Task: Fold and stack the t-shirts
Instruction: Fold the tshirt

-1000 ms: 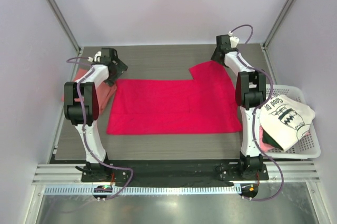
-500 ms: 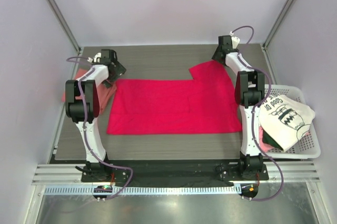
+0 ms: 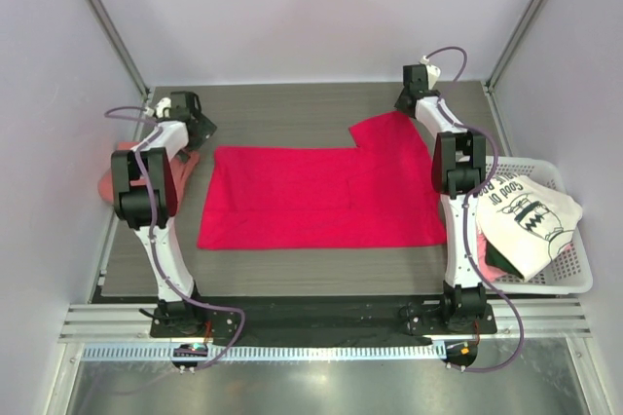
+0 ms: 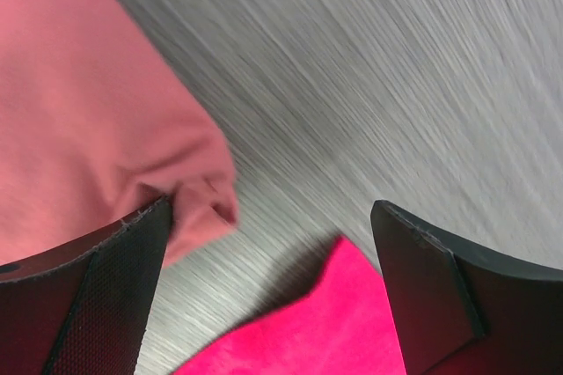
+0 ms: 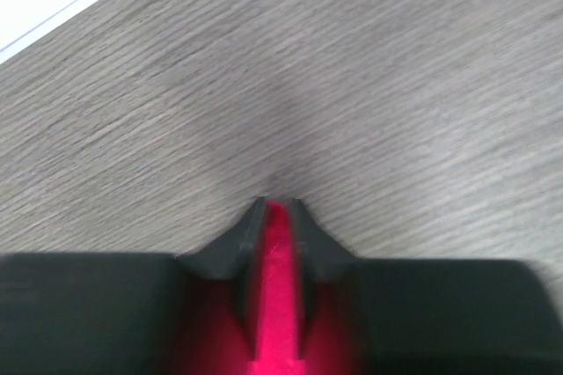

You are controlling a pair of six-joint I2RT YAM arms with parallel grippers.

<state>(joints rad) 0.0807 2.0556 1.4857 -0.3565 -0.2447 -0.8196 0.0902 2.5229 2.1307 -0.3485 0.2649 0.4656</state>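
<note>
The crimson t-shirt (image 3: 321, 196) lies spread flat mid-table, one sleeve reaching to the far right. My right gripper (image 3: 405, 103) is at that sleeve's far corner, and in the right wrist view it (image 5: 274, 216) is shut on a thin fold of crimson cloth (image 5: 277, 305). A salmon-pink t-shirt (image 3: 185, 162) lies bunched at the left edge, partly under the left arm. My left gripper (image 3: 198, 125) hovers open between the two shirts. In its wrist view the salmon shirt (image 4: 79, 111) is beside the left finger and the crimson corner (image 4: 334, 331) lies between the fingers, ungripped. A white printed t-shirt (image 3: 526, 215) rests in the basket.
A white wire basket (image 3: 574, 283) stands at the right edge of the table, with darker cloth under the white shirt. Grey walls and metal posts close in the left, back and right sides. Bare wood-grain table (image 3: 292, 118) shows behind the crimson shirt.
The right jaws have closed on the crimson sleeve corner. The left gripper has swung left and back, away from the crimson shirt's far-left corner, still open.
</note>
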